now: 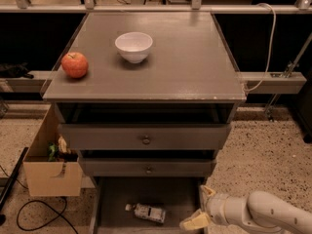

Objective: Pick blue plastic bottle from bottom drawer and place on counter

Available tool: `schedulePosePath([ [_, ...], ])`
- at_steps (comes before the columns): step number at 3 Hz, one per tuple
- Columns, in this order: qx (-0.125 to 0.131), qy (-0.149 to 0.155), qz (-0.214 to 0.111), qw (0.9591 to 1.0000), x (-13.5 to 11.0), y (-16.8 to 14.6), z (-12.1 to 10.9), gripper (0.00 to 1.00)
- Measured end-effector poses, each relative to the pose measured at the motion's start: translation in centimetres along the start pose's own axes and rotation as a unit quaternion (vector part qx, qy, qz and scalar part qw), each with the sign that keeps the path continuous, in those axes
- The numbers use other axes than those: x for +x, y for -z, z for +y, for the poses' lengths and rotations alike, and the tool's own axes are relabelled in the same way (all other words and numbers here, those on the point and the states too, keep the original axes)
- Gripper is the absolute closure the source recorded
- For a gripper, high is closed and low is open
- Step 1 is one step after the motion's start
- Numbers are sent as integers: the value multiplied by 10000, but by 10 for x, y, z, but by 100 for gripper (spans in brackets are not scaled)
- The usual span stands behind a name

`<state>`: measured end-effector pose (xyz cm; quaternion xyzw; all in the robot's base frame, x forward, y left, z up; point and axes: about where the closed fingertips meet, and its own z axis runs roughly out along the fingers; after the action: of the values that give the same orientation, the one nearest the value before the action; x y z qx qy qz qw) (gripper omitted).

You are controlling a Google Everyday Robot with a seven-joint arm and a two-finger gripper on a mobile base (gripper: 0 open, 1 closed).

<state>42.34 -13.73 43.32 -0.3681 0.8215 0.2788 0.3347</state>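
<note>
The blue plastic bottle [147, 212] lies on its side on the dark floor of the open bottom drawer [170, 194], white cap pointing left. My gripper [200, 207] hangs at the drawer's right front corner, right of the bottle and apart from it. Its two pale fingers are spread, with nothing between them. The white arm runs off to the lower right. The counter [185, 57] is the grey cabinet top above.
A white bowl [133, 46] and a red apple [74, 65] sit on the counter. Two knobbed drawers [145, 139] jut out above the bottom drawer. A cardboard box [48, 172] and cables stand on the floor at the left.
</note>
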Motion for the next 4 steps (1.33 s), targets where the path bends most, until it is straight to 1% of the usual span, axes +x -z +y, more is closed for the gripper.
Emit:
schedulePosePath([
  [1,-17,375,-26,9993,4,-23,-4,0],
  [2,-294,954,58,9950,0,-40,-10,0],
  [3,-345,957,46,9948,1,-45,-9,0],
  [4,-641,978,-22,9931,9,-78,-4,0],
])
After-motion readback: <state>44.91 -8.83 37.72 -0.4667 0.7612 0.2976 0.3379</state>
